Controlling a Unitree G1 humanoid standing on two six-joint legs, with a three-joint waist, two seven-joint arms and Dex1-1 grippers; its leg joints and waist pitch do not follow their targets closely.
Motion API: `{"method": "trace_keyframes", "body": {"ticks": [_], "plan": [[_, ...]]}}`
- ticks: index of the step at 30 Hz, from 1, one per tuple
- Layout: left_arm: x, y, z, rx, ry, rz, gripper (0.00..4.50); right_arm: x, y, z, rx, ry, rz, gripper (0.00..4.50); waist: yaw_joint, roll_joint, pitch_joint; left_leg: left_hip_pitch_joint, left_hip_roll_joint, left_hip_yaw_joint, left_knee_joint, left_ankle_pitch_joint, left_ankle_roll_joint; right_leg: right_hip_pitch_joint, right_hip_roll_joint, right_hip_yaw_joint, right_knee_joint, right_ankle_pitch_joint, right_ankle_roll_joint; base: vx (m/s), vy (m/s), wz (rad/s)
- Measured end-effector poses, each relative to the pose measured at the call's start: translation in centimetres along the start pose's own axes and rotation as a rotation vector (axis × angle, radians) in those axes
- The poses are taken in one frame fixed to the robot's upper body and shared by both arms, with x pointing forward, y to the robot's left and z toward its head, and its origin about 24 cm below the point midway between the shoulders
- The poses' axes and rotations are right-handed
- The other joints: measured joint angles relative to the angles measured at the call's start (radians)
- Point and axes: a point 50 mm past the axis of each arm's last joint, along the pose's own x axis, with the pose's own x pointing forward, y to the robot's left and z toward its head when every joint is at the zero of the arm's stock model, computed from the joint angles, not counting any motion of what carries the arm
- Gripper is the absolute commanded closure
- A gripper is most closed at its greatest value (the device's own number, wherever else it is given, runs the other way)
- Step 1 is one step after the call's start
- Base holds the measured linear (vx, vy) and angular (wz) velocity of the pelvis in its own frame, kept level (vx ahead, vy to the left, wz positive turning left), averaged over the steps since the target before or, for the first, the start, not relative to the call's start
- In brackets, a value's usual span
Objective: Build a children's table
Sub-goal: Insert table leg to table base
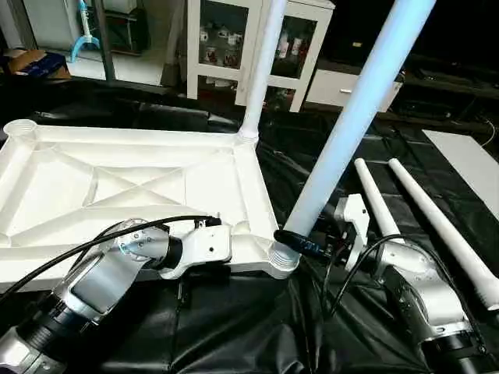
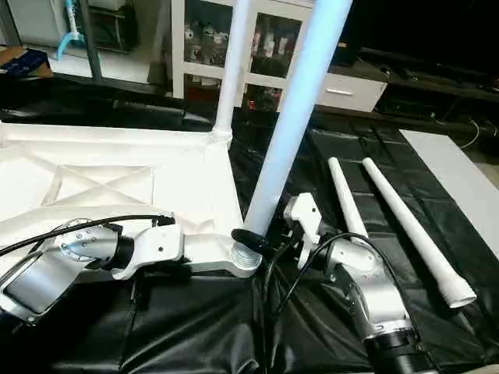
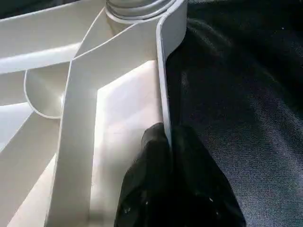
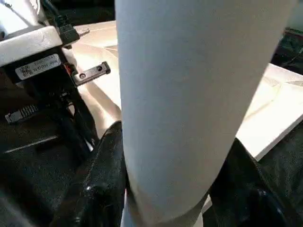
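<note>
Left tool (image 3: 168,142) pinches tabletop rim (image 3: 163,71); right tool (image 4: 170,179) clasps leg (image 4: 189,85)

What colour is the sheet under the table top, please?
Black sheet, glossy and wrinkled; clearest in the left eye view.

White table top (image 1: 140,167) w/ X ribs, 4 white legs (image 1: 355,125), black sheet (image 1: 234,327), black fingers (image 4: 106,179).

Sticker: a small white printed label (image 4: 39,66) sits on the black part of the left gripper (image 4: 28,45), beside the right gripper's black fingers (image 4: 102,184).
Sticker text: two short dark lines, too small to read.
Other writing: none legible.
</note>
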Motion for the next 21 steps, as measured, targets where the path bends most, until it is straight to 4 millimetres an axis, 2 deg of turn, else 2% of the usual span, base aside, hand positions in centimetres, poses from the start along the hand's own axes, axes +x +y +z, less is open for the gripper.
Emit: {"method": "trace_keyframes", "body": {"ticks": [21], "plan": [[0.1, 0.0, -0.2, -0.003, 0.012, 0.000, 4.50, 0.1, -1.2, 0.3, 0.142, 0.033, -0.019, 2.62, -0.003, -0.005, -0.004, 0.007, 0.000, -0.001, 0.000, 0.000, 0.000, 0.000, 0.000, 0.000, 0.000, -0.001, 0.001, 0.000, 0.000, 0.00]]}}
